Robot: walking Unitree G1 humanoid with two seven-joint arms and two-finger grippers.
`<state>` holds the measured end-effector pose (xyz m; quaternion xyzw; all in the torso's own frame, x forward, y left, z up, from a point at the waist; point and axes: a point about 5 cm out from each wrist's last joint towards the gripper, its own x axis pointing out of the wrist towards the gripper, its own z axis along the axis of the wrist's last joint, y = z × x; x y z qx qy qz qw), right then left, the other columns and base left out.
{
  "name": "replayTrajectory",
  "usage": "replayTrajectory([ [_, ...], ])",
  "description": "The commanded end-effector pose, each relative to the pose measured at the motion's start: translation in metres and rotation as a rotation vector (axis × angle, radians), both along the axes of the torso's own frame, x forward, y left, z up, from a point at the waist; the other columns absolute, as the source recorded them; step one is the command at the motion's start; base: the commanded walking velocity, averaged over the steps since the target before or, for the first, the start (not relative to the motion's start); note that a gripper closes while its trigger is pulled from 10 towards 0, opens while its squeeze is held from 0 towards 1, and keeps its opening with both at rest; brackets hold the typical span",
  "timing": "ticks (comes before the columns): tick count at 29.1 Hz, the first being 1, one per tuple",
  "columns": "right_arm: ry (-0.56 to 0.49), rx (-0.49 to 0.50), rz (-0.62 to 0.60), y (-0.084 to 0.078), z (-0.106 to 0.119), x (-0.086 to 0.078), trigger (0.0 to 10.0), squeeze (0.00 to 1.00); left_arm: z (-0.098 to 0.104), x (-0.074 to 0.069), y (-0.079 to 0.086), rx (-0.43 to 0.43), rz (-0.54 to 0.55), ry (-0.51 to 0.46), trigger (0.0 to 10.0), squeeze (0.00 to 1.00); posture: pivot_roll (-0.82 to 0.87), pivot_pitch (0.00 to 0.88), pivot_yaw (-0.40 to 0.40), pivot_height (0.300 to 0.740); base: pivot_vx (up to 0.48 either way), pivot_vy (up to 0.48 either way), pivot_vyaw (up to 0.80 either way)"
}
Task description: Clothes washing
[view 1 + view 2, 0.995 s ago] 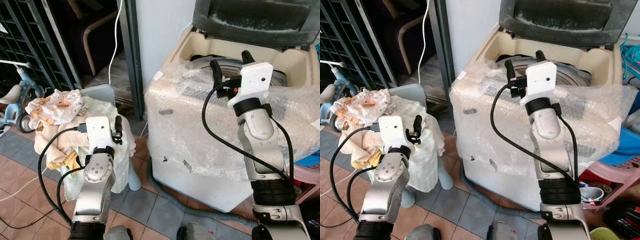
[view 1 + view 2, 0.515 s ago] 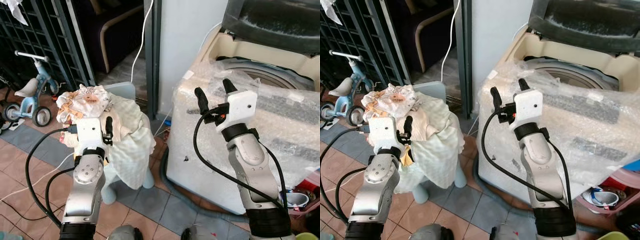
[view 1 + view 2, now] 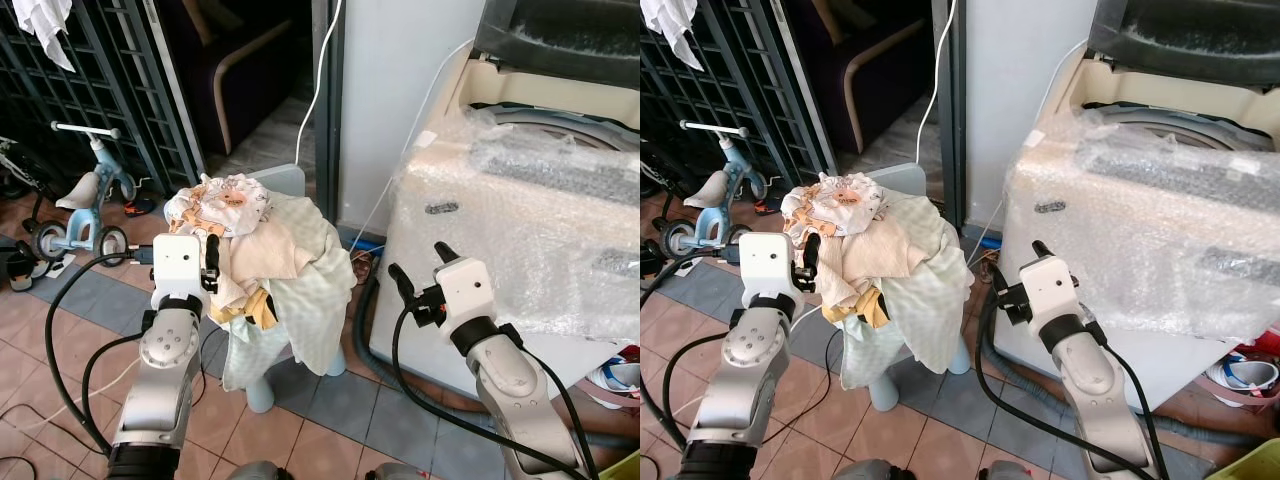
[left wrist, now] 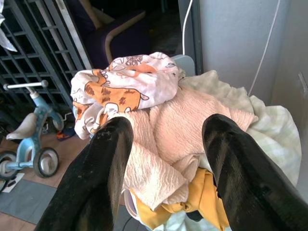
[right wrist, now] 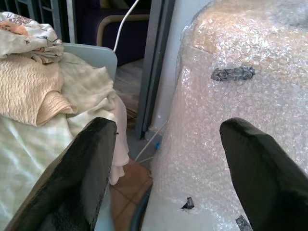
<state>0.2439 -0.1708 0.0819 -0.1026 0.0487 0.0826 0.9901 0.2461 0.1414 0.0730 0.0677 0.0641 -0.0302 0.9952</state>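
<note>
On the stool, clothes (image 3: 258, 250) bear cartoon prints.

Both arms raised forward — left gripper (image 4: 163, 168) fingers parted, right gripper (image 5: 166, 168) fingers parted.

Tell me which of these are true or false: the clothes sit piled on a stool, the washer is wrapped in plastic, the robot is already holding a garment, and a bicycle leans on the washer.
1. The pile of clothes sits on a stool. True.
2. The washing machine is wrapped in bubble wrap. True.
3. The left gripper holds a garment. False: its fingers are open, just short of the pile.
4. A bicycle leans on the washer. False: a child's tricycle stands by the dark grille, far from it.
</note>
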Motion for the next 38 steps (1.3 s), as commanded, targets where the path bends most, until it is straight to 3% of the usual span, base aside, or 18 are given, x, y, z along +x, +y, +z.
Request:
replayTrajectory([
  [1,-0.048,0.031,-0.048,0.004,0.006,0.005,10.0,0.00,0.009,0.004,0.006,0.018,0.020,-0.052,10.0,0.00,-0.05,0.000,0.073,0.740,0.000,0.000,0.00],
  [4,-0.094,0.004,-0.112,0.007,0.014,0.008,10.0,0.00,0.012,0.006,0.005,-0.047,0.087,-0.063,10.0,0.00,-0.04,0.000,0.051,0.740,0.000,0.000,0.00],
  [8,-0.131,0.026,-0.139,0.007,0.026,0.016,10.0,0.00,0.014,0.004,0.015,-0.064,0.149,-0.055,10.0,0.00,-0.04,0.000,0.046,0.740,0.000,0.000,0.00],
  [16,-0.144,0.001,-0.150,0.002,0.027,0.017,10.0,0.00,0.014,0.000,0.023,-0.098,0.172,-0.062,10.0,0.00,-0.03,0.010,0.034,0.740,0.138,0.000,0.54],
  [26,-0.185,0.006,-0.048,0.019,0.038,0.032,10.0,0.00,0.026,0.014,0.021,-0.091,0.170,-0.121,10.0,0.00,-0.02,0.004,0.020,0.740,0.442,0.000,0.38],
  [38,-0.184,-0.009,-0.006,0.022,0.037,0.036,10.0,0.00,0.015,0.008,0.016,-0.115,0.188,-0.071,10.0,0.00,-0.03,0.000,0.014,0.740,0.452,0.000,0.00],
])
